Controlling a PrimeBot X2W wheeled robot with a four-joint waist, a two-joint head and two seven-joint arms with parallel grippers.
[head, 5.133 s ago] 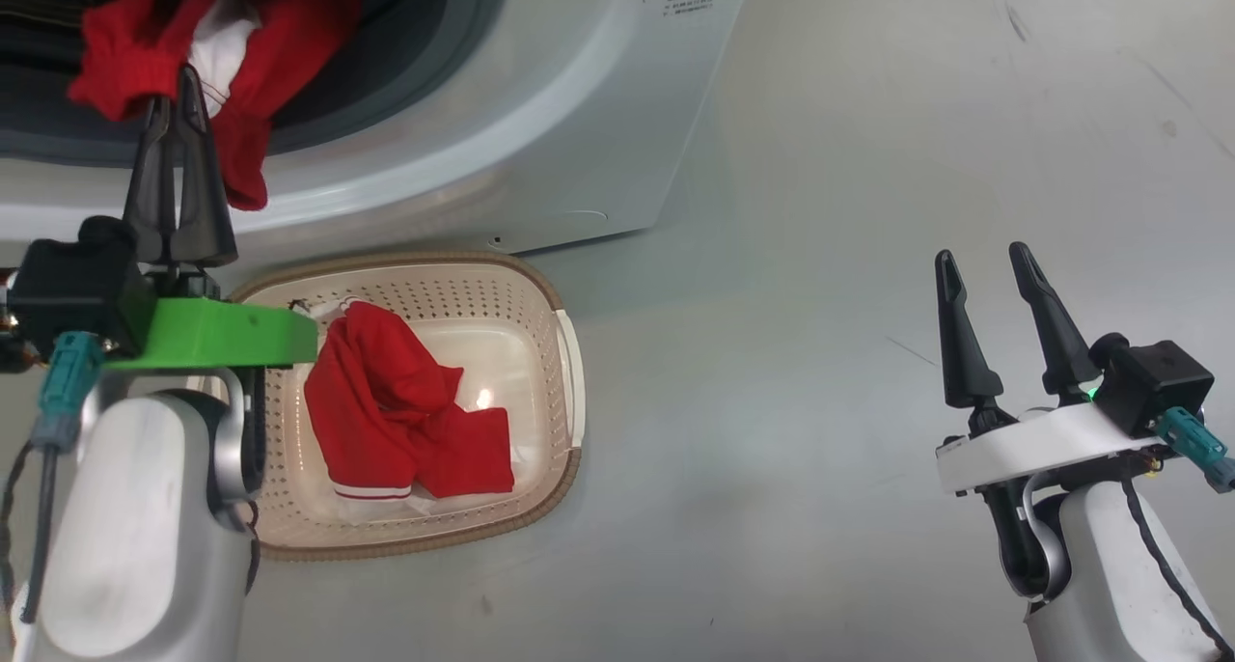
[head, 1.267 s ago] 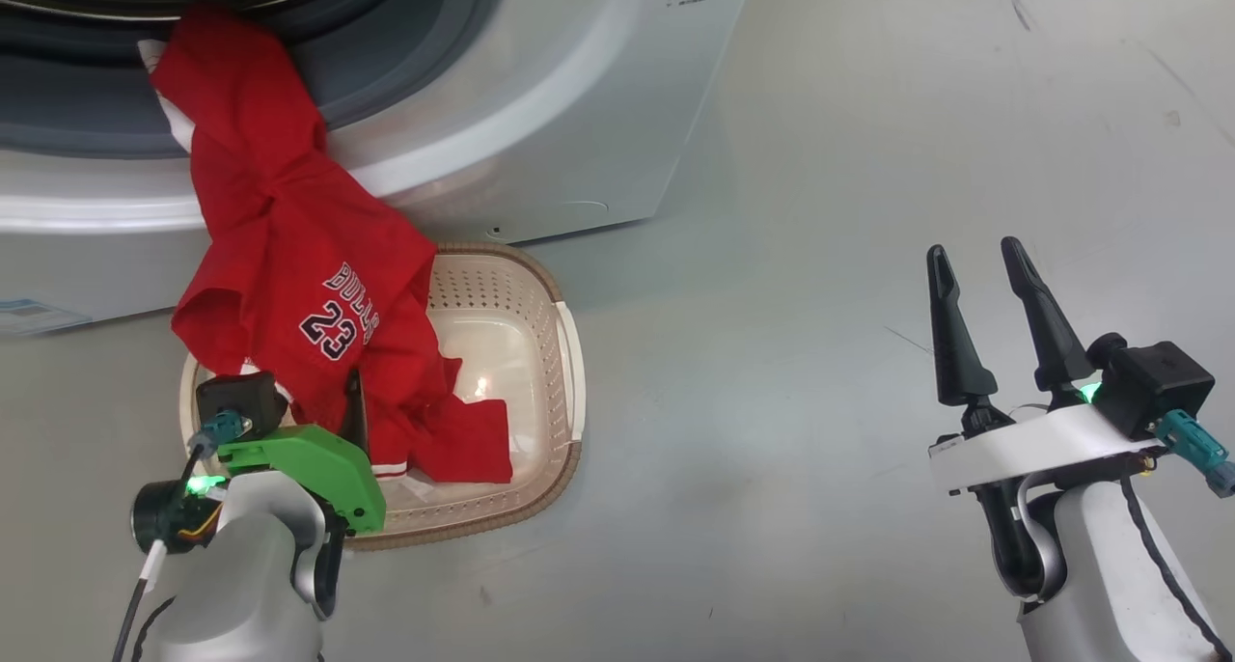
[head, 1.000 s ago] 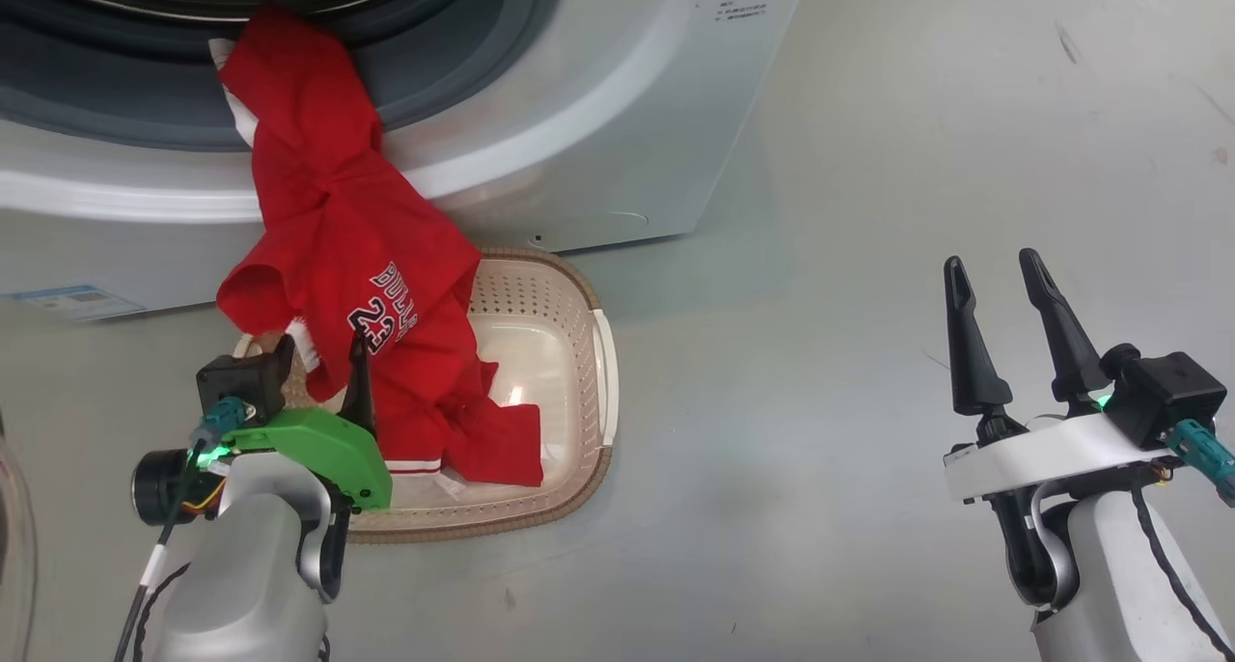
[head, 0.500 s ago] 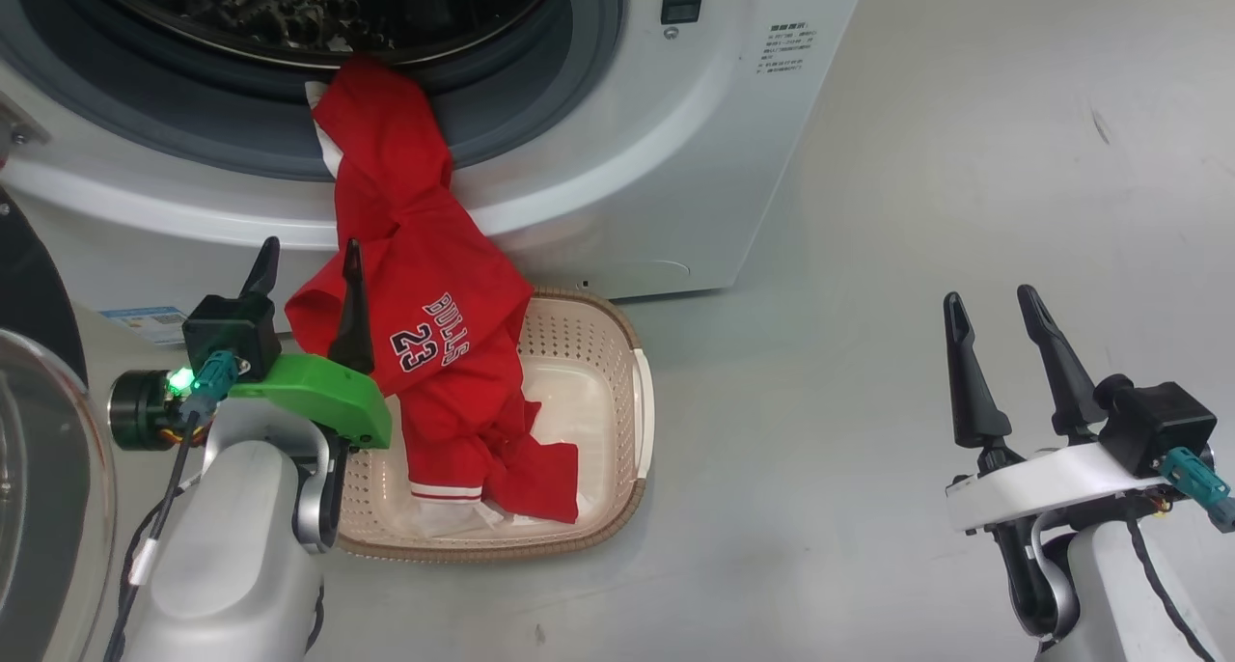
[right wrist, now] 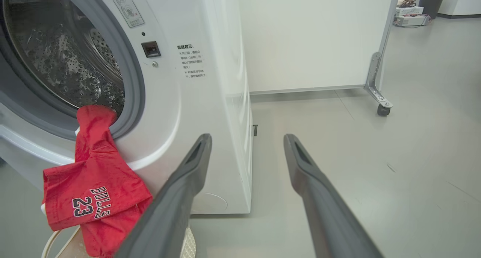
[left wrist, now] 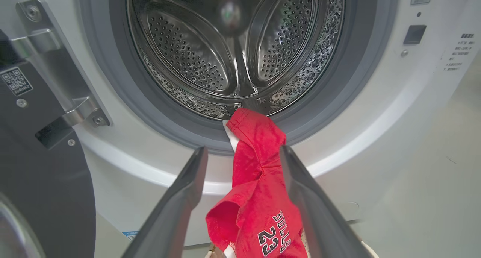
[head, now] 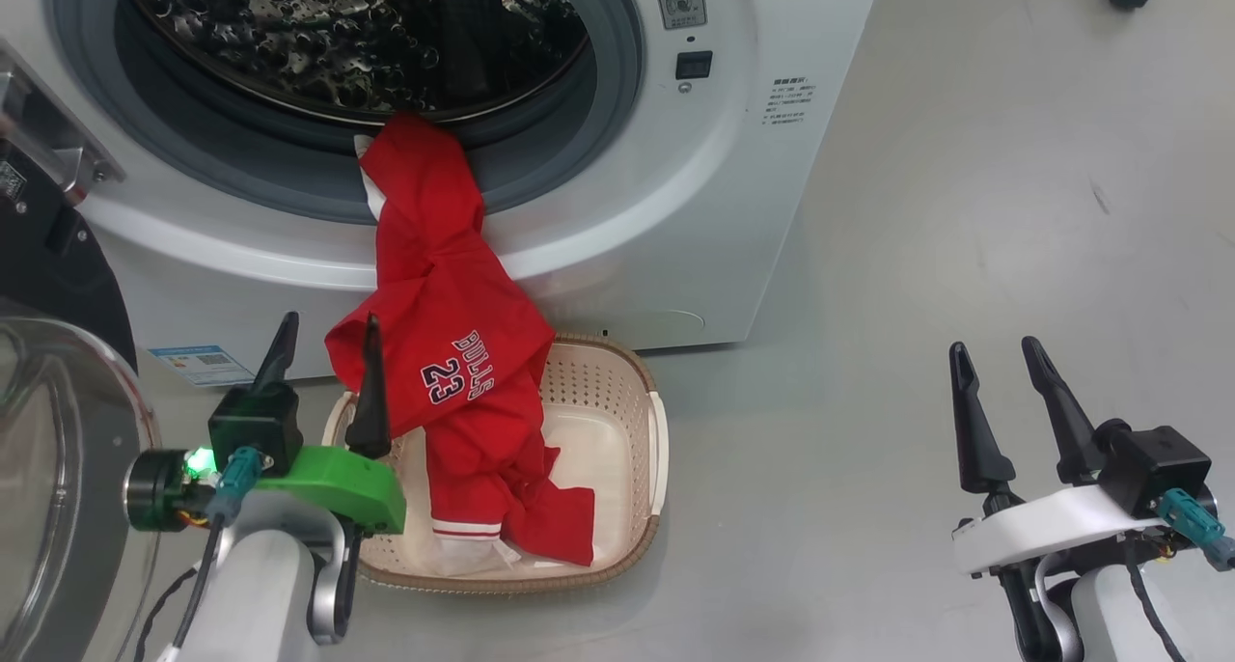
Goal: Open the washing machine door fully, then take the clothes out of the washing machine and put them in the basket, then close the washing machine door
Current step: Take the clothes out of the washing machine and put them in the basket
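head view, and the big white washing machine takes the frame from nine o'clock round to one. its mouth is wide open, with the grey gasket ringing the steel drum at twelve.

next the washing machine door, swung out at eight o'clock. the glass bowl bulges toward us, and the black inner frame sits above it on a metal hinge.

now the red bulls 23 jersey. its top end is caught on the drum lip at eleven o'clock, and it drapes over the gasket and down the white front. the lower half hangs over the basket's rim onto another red garment inside, so it's part out, part in.

that basket is cream and perforated with a brown rim, and it sits on the grey floor at six o'clock. it's right against the foot of the washer, with a white handle on its three o'clock side.

left gripper is at seven o'clock, fingers pointing to twelve, jaws spread wide and clamped on nothing. the finger nearer the basket overlaps the jersey's edge here. in the left wrist view the cloth hangs in the gap between the two fingers, and whether it touches them i can't tell.

right gripper is at four o'clock over bare floor, well apart from everything, its jaws just as wide and empty.

smallest of all is the blue label sticker on the washer's front, just beside the left gripper at its nine o'clock.
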